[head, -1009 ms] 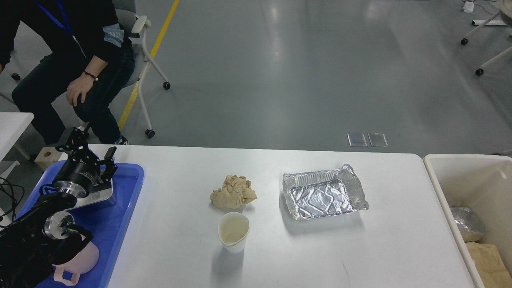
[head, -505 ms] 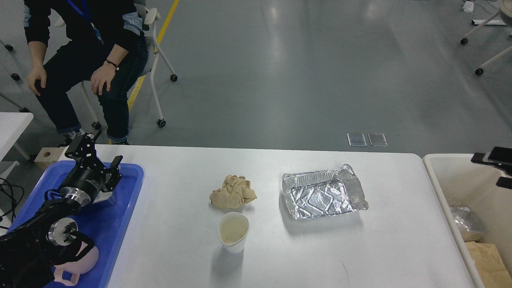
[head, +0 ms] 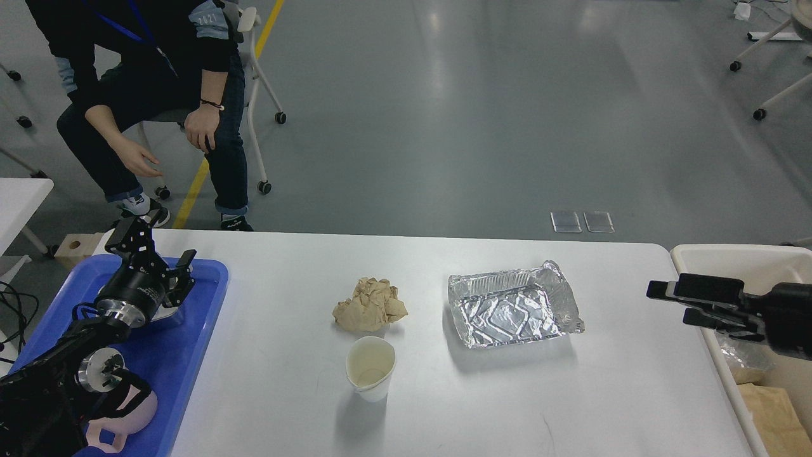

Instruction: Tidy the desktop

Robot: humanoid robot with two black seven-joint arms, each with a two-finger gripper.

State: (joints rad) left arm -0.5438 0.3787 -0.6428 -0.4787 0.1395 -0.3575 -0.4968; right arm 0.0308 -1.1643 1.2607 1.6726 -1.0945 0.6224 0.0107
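On the white desktop [head: 285, 406] lie a crumpled brown paper ball [head: 370, 305], an upright white paper cup [head: 370, 368] just in front of it, and a crushed foil tray [head: 514, 309] to the right. My left gripper [head: 158, 249] hovers open over the far end of the blue tray [head: 190, 355] at the left, nothing between its fingers. My right gripper [head: 667, 301] reaches in from the right edge, open and empty, above the desktop's right end, well right of the foil tray.
A pink mug [head: 124, 414] lies in the blue tray under my left arm, and a silvery object [head: 170, 311] shows behind the left wrist. A cream bin [head: 723, 257] at the right holds foil and brown paper. A seated person [head: 158, 82] is beyond the far left corner.
My right gripper came into view and moved left and down, from above the bin to the desktop's right end. The left gripper sank slightly toward the tray's far edge. The person shifted on the chair.
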